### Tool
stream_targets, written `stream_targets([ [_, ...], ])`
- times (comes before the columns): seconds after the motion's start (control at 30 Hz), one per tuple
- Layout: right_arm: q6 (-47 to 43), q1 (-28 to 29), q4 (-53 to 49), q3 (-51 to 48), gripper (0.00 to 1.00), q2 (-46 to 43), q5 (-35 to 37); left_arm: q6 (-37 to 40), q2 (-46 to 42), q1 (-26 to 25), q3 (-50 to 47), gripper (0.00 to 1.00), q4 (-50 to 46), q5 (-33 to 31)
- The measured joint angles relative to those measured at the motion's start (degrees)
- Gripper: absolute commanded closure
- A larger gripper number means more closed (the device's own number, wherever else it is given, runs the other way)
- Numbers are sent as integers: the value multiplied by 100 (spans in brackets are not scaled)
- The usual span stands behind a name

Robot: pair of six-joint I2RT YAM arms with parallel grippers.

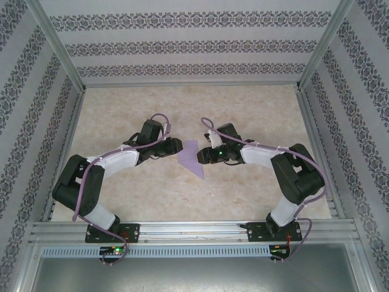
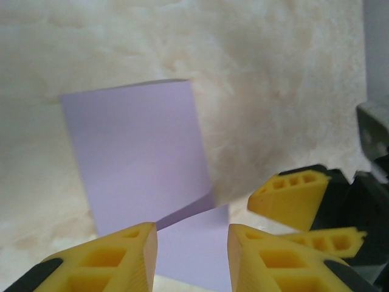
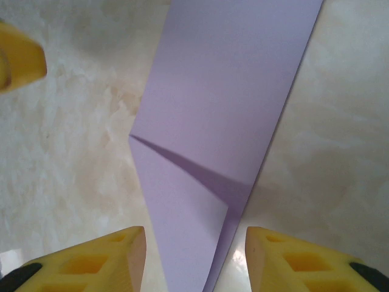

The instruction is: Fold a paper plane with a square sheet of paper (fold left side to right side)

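The lavender sheet of paper (image 1: pixel 193 159) lies flat on the beige table, folded into a slim shape that tapers to a point toward the near side. A diagonal flap edge crosses it. My left gripper (image 1: pixel 180 146) sits at its left edge and my right gripper (image 1: pixel 205 156) at its right edge. In the left wrist view the paper (image 2: pixel 140 146) runs between the open left gripper (image 2: pixel 191 234), and the right arm's yellow fingers (image 2: pixel 292 201) show beside it. From the right wrist, the paper (image 3: pixel 225 91) passes between the open right gripper (image 3: pixel 194 240), untouched by either finger.
Patterned walls (image 1: pixel 182 45) and aluminium frame posts (image 1: pixel 61 48) enclose the marbled table (image 1: pixel 255 109) on three sides. A metal rail (image 1: pixel 194 234) carrying both arm bases runs along the near edge. Bare table lies behind and in front of the paper.
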Motion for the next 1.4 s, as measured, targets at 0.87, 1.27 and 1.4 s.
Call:
stream_targets([
  [0.87, 227, -136, 682, -238, 100, -42, -748, 46, 483, 422, -173, 57, 87, 883],
  [1.27, 437, -195, 1056, -494, 100, -127, -927, -142, 1156, 422, -28, 58, 509, 1237],
  [1.4, 442, -195, 1075, -494, 100, -127, -946, -157, 1252, 422, 81, 64, 570, 1235],
])
